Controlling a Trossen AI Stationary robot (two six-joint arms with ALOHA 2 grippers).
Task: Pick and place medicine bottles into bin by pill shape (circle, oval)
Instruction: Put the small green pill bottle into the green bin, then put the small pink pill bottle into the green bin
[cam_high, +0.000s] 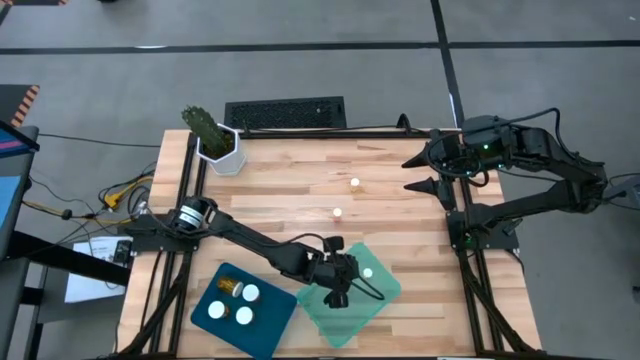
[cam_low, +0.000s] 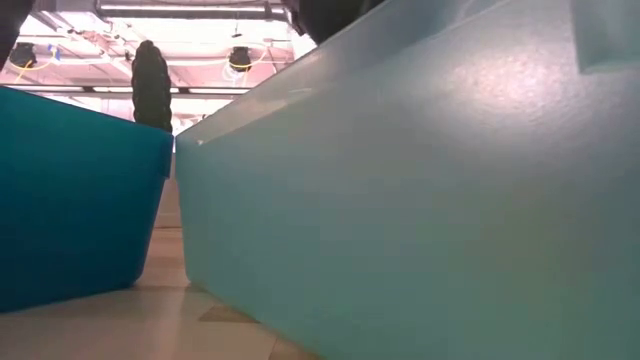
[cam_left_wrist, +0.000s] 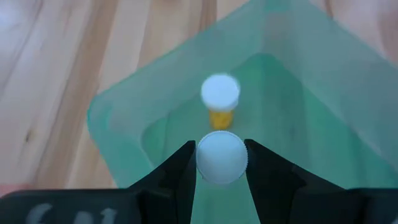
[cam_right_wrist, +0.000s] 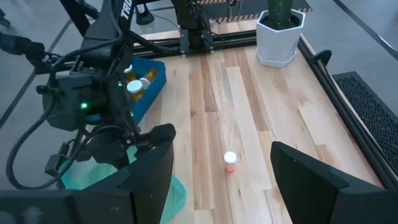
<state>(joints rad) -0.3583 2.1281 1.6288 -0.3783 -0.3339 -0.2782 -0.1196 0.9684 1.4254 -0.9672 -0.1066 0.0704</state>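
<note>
My left gripper (cam_high: 336, 296) is over the light green tray (cam_high: 375, 305) and is shut on a medicine bottle, whose white cap (cam_left_wrist: 222, 157) shows between the fingers. A second bottle (cam_left_wrist: 220, 102) stands upright on the green tray's floor, just beyond it. The blue tray (cam_high: 270, 330) holds several bottles (cam_high: 243, 316), one lying on its side (cam_high: 230, 288). Two more bottles (cam_high: 355, 183) (cam_high: 338, 212) stand on the bare table. My right gripper (cam_high: 412, 173) is open and empty above the table's far right part. My left gripper pinches the bottle between its two fingers (cam_left_wrist: 186, 171), at or just below the white cap's rim (cam_left_wrist: 202, 163). The fingers come from above, pointing down into the green tray. The bottle is upright, cap up. Whether its base touches the tray floor is hidden.
A white pot with a green plant (cam_high: 222, 148) stands at the far left corner, and a black keyboard (cam_high: 285, 113) lies beyond the far edge. The blue tray (cam_low: 70, 200) and green tray (cam_low: 420, 200) sit side by side at the near edge. One loose bottle (cam_right_wrist: 230, 160) stands ahead of my right gripper.
</note>
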